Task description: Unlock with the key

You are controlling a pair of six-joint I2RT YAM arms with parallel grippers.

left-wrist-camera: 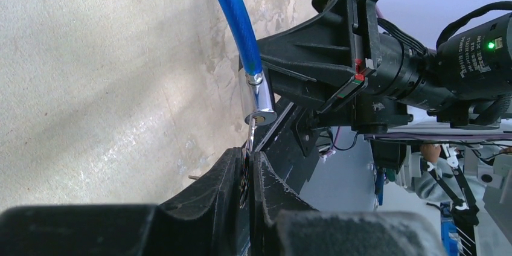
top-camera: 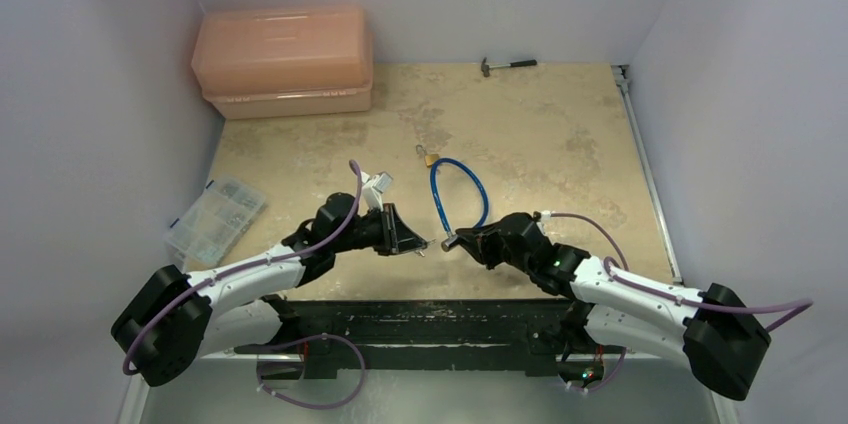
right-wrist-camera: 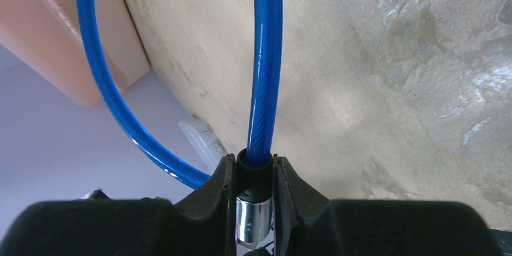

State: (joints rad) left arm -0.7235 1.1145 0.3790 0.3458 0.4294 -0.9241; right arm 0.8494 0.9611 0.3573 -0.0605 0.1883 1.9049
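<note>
The key [left-wrist-camera: 250, 137] is a thin silvery blade sticking up from my left gripper [left-wrist-camera: 249, 154], which is shut on it. Its tip is just short of the keyhole face of the blue cable's silver cylindrical end [left-wrist-camera: 259, 98]. My right gripper [right-wrist-camera: 253, 162] is shut on that cylinder [right-wrist-camera: 253, 218], at its black collar, and the blue cable [right-wrist-camera: 263, 57] runs up out of the jaws. From above, the left gripper [top-camera: 418, 242] and right gripper [top-camera: 458, 241] face each other tip to tip near the table's front, with the key [top-camera: 431, 243] between them.
The blue cable [top-camera: 470, 184] loops back to a small brass padlock [top-camera: 430, 157] at mid-table. A pink plastic box [top-camera: 283, 62] stands at the back left, a small hammer [top-camera: 508, 65] lies at the back edge, and a clear organiser case [top-camera: 215, 216] lies at the left.
</note>
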